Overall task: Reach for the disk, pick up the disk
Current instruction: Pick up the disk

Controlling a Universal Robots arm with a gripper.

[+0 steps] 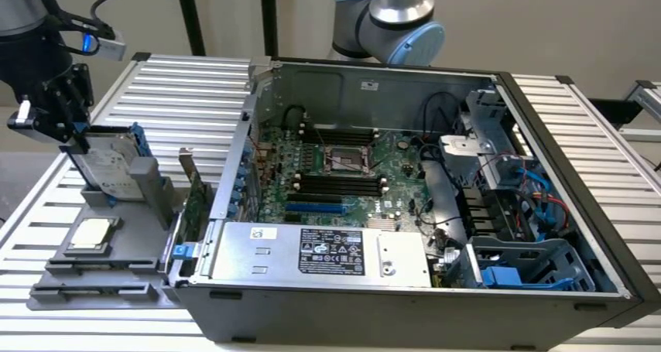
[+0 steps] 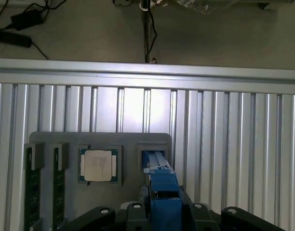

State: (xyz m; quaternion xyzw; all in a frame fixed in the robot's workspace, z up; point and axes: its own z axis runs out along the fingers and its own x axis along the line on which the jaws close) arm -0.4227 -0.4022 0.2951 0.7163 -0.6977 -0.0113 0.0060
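The black gripper (image 1: 73, 129) has its fingers part open around the flat silver-grey, blue-railed disk (image 1: 111, 165); the disk stands upright in a grey plastic tray (image 1: 98, 284) on the ribbed metal desk (image 1: 186, 97).

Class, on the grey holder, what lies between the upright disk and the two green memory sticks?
The square silver chip, as the wrist view shows.

The disk (image 1: 111, 165) — silver-grey, white label, blue rails — stands on edge, slightly tilted, its lower end in a slot of the grey holder (image 1: 104, 278) at the exterior view's left.
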